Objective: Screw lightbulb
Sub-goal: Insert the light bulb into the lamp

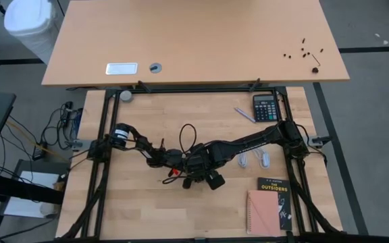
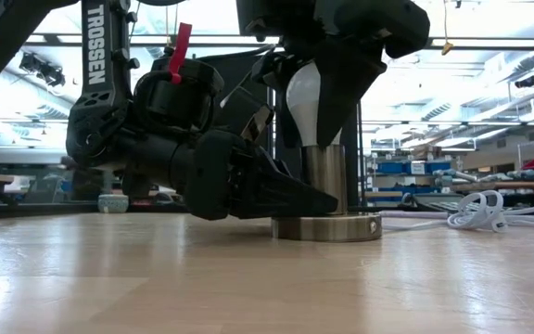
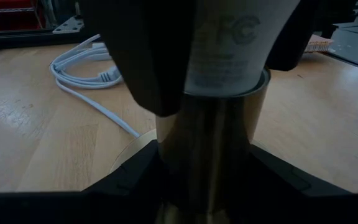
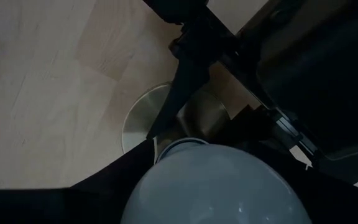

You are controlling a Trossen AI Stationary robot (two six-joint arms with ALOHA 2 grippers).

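A silvery socket stands near the table's middle, its round base (image 2: 327,227) flat on the wood and its tube (image 2: 325,176) upright. The white lightbulb (image 2: 304,97) stands upright with its lower end in the top of the tube (image 3: 229,81); its screw base is hidden. My left gripper (image 2: 281,197) lies low over the table and is shut on the tube. My right gripper (image 2: 327,74) comes down from above and is shut on the bulb, whose round top shows at the bottom middle of the right wrist view (image 4: 216,186). In the high view both grippers meet at one spot (image 1: 193,169). My left gripper pinches the socket's upright tube (image 3: 210,155) between its two fingers, low on the tube just above the round base. The fingers (image 3: 135,180) come level from the table's left. The socket stands upright with its base on the table. My right gripper pinches the bulb's white body (image 2: 302,102) between its two fingers (image 3: 148,56). It comes from above, pointing down. The bulb stands upright with its lower end in the socket's tube.
A coiled white cord (image 2: 476,211) lies right of the socket, also in the high view (image 1: 255,160). A calculator (image 1: 265,106) and a pen (image 1: 244,115) lie at the far right. A black book (image 1: 277,196) and a pink notebook (image 1: 262,212) lie at the near right.
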